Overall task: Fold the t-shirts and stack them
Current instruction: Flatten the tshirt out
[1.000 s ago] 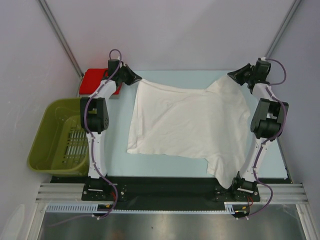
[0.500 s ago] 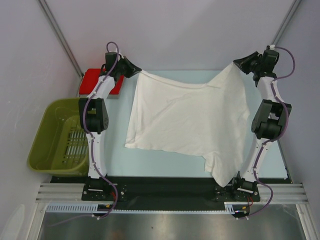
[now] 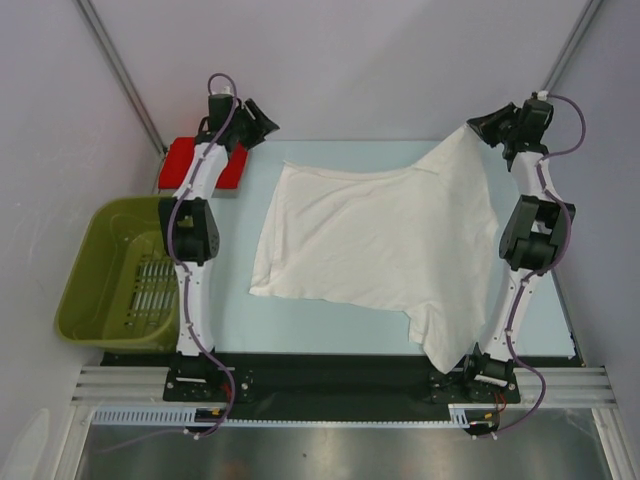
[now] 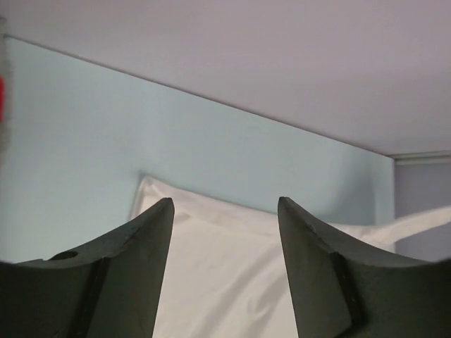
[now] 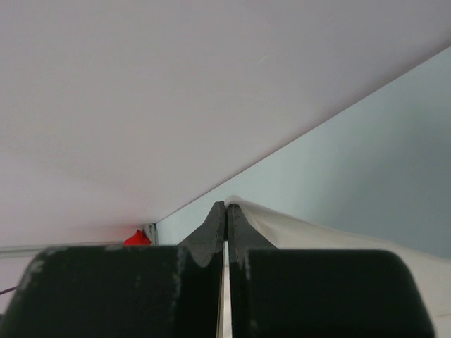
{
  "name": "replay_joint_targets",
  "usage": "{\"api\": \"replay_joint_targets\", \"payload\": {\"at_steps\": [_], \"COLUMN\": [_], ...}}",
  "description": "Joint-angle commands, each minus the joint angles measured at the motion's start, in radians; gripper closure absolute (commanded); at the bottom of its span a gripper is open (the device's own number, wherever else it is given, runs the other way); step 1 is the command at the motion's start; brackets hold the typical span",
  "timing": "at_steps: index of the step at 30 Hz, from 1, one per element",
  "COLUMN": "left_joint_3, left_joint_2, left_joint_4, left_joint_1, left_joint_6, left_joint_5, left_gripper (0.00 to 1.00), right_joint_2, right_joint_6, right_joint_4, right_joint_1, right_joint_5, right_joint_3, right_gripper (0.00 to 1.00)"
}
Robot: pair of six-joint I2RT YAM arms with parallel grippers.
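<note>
Cloth of white t-shirt (image 3: 380, 240) hangs creased from right hand (image 3: 479, 126).

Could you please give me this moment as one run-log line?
left claw open, off cloth | right claw shut on white shirt, far corner lifted | rest on table | red shirt far left

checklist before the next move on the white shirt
1. Hold by right gripper on white shirt corner: ok, shut on cloth.
2. Hold by left gripper on the other far corner: not ok, open and empty; that corner lies on the table.
3. Cloth flat: not ok, right side lifted, near-right part bunched at the table edge.
4. Gap between red shirt and white shirt: ok, apart.
5. Print side down: cannot tell, only plain white shows.
</note>
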Motion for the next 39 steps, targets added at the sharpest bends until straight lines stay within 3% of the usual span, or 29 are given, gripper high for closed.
{"api": "replay_joint_targets", "payload": {"at_steps": [1,4,7,13,14,15,19,22,23,28,33,39], "left_joint_3": [-0.055,-0.458,-0.727,-1.088,-1.142,-1.163,-1.217,-1.208,-1.203,-1.214,-1.237,-1.249], "left_joint_2": [-0.166,-0.370,-0.544,-0.835,-0.857,-0.877,-0.914,-0.893,-0.882,-0.856,-0.836,-0.779], "left_joint_4": [-0.153,-0.111,-0.089,-0.098,-0.109,-0.124,-0.176,-0.219,-0.235,-0.294,-0.314,-0.339], "left_joint_1": [-0.019,-0.044,-0.073,-0.111,-0.113,-0.113,-0.116,-0.116,-0.117,-0.133,-0.137,-0.137], "left_joint_6": [0.150,0.191,0.225,0.277,0.288,0.296,0.354,0.380,0.385,0.395,0.395,0.383], "left_joint_5": [-0.172,-0.188,-0.139,-0.057,-0.048,-0.027,0.004,0.016,0.013,0.000,-0.020,0.007], "left_gripper": [0.34,0.37,0.41,0.38,0.36,0.35,0.30,0.29,0.30,0.37,0.54,0.50], "right_joint_2": [0.079,0.138,0.168,0.210,0.216,0.226,0.219,0.114,0.030,-0.198,-0.389,-0.598], "right_joint_6": [-0.027,-0.056,-0.063,-0.043,-0.040,-0.040,-0.137,-0.200,-0.211,-0.300,-0.302,-0.313], "right_joint_4": [-0.018,-0.112,-0.137,-0.155,-0.185,-0.292,-0.581,-0.672,-0.667,-0.631,-0.586,-0.503], "right_joint_1": [-0.004,-0.004,-0.007,-0.010,-0.010,-0.013,-0.001,0.018,0.025,0.120,0.217,0.396], "right_joint_5": [0.038,0.067,0.089,0.139,0.167,0.176,0.251,0.325,0.324,0.308,0.163,0.078], "right_joint_3": [0.110,0.184,0.206,0.247,0.271,0.307,0.497,0.401,0.277,-0.015,-0.251,-0.621], "right_gripper": [1.00,0.98,0.98,0.94,0.89,0.86,0.50,0.38,0.37,0.32,0.32,0.32]}}
